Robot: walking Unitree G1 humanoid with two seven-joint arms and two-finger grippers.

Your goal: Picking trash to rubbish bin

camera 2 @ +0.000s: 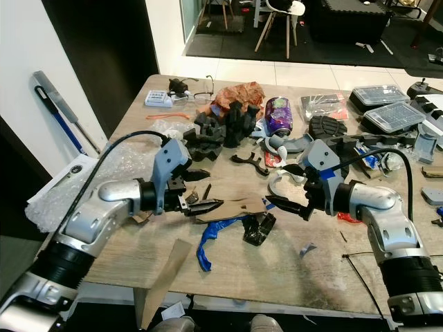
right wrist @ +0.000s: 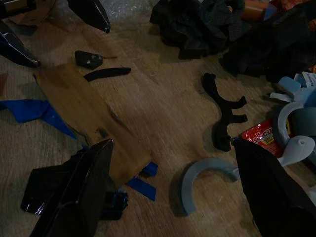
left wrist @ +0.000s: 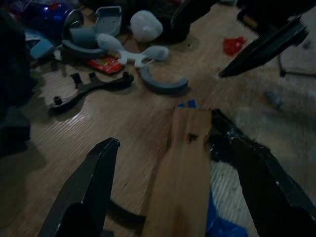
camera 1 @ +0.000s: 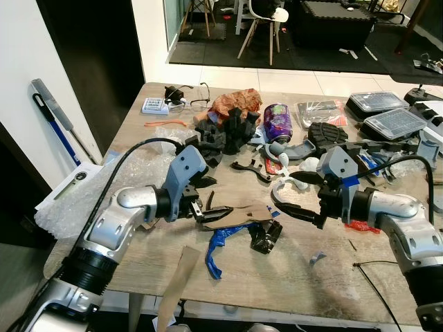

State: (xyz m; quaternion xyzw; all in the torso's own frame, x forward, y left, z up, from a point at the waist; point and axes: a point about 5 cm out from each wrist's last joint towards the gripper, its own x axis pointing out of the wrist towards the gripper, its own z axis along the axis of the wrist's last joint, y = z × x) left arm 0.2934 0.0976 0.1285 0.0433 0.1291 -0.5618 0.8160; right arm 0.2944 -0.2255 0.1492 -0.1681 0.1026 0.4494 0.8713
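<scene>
Lower centre of the frame, on a cluttered wooden table (camera 1: pixel 332 277): the left gripper (camera 1: pixel 211 213), fingers spread, straddles one end of a brown cardboard strip (camera 1: pixel 239 216) — apparently lined up to pinch it. The right gripper (camera 1: pixel 299 210), also open, hovers near the other end. Farther back lies a purple can (camera 1: pixel 278 122).

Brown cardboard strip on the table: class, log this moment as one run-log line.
left claw: open, around brown cardboard strip | right claw: open, above wooden table | strip: flat on table

Wooden table (camera 1: pixel 291 277) strewn with brown cardboard strip (camera 1: pixel 239 216), blue scrap (camera 1: pixel 216 252), purple can (camera 1: pixel 278 122).
</scene>
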